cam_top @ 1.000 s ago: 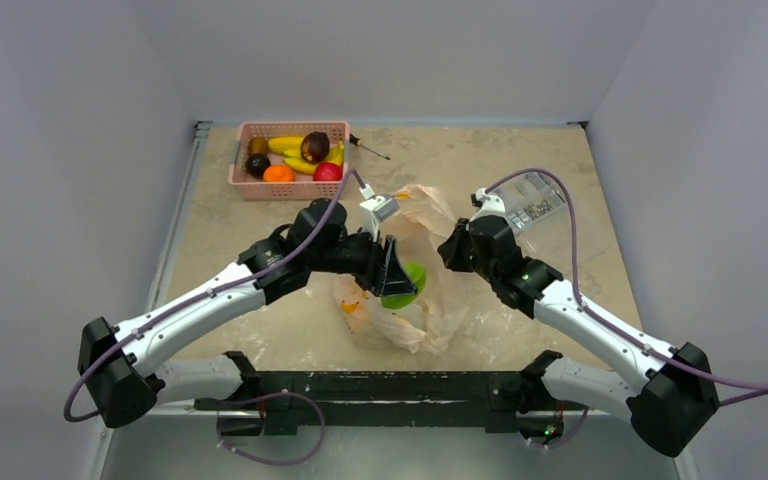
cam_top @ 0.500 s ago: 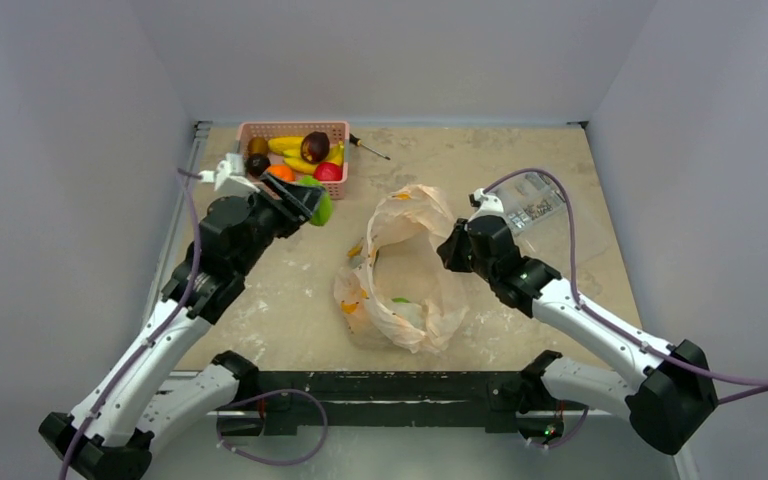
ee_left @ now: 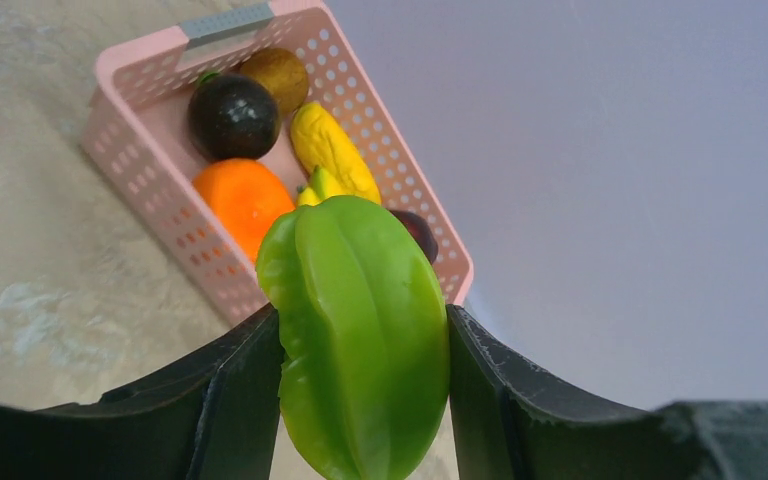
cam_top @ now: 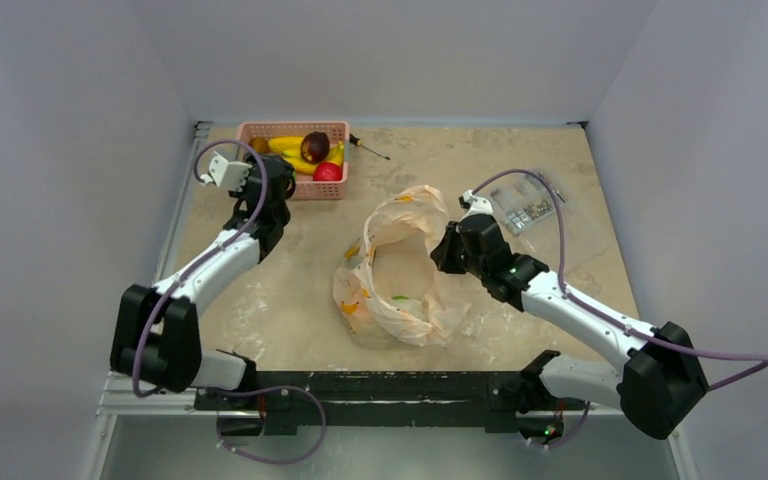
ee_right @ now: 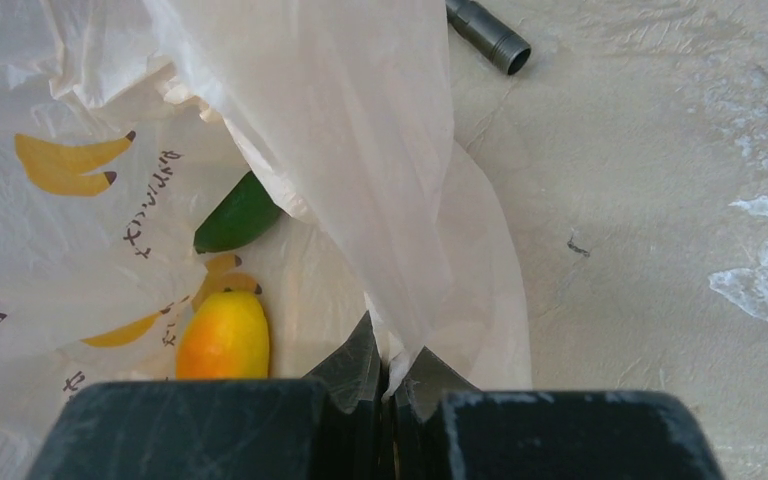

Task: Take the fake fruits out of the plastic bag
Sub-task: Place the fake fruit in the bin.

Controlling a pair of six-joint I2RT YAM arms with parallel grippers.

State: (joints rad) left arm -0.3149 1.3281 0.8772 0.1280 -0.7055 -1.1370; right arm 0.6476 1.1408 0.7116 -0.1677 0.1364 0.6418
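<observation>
Holding a green ridged fruit (ee_left: 362, 350) in my left tool (ee_left: 362, 322) by the basket (ee_left: 142, 168) (right tool (ee_right: 393, 372) pinches the plastic bag (ee_right: 310, 120)).

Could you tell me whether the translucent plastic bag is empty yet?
Not empty: inside the crinkly translucent peach plastic bag lie a yellow-orange oval toy fruit and a dark green toy fruit.

A pink basket (cam_top: 310, 190) sits at the far left of the beige table (cam_top: 290, 280), with a red apple (cam_top: 327, 171) and an orange ball (ee_left: 243, 195) inside. 1 small screwdriver (cam_top: 370, 148) lies just right of the basket. A flat clear packet (cam_top: 532, 208) of small parts lies well apart, on the right side.
</observation>
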